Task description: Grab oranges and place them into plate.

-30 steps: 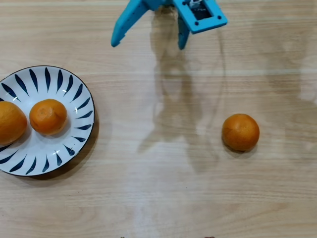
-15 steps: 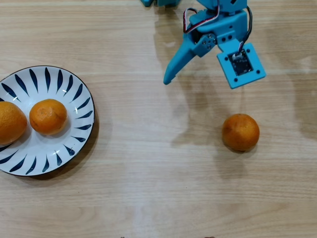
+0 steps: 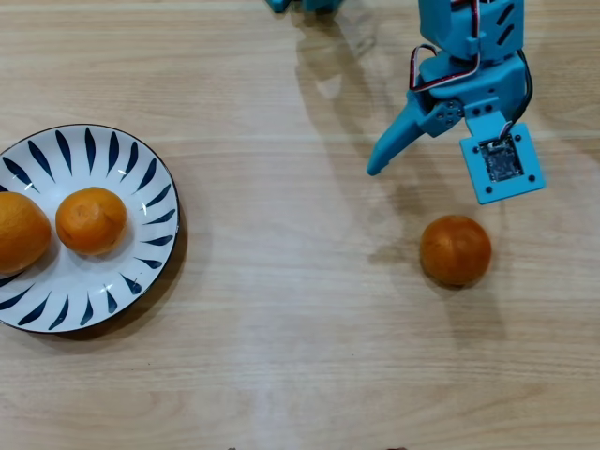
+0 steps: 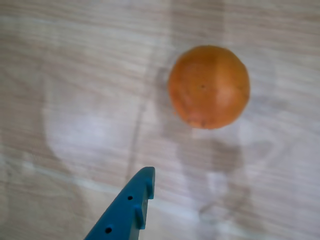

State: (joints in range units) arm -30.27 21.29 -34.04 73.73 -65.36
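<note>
The pincer (image 3: 427,183) is spread wide and holding nothing, hanging over the upper right of the tabletop (image 3: 300,356) in the overhead view, just up from the loose orange (image 3: 455,249) and not touching it. One blue finger (image 3: 401,142) sticks out toward the left, while the other side is mostly hidden under the little camera plate.

Going big to small: the tabletop is pale wood grain, pretty glossy. The plate (image 3: 141,164) sits at the far left, white with dark blue petal strokes round the rim, well apart from the arm. Two oranges are in it already, one near the middle (image 3: 91,220) and one cut off by the picture's left edge (image 3: 19,232).

The last orange sits alone on bare wood to the right. In the wrist view it (image 4: 208,86) looks round, dimpled and a bit shiny, with one blue fingertip (image 4: 131,209) poking in below it.

My guess is it's firm but light, and it'll roll if nudged off-center. I'd straddle it across the widest part and squeeze gently so it doesn't squirt out.
</note>
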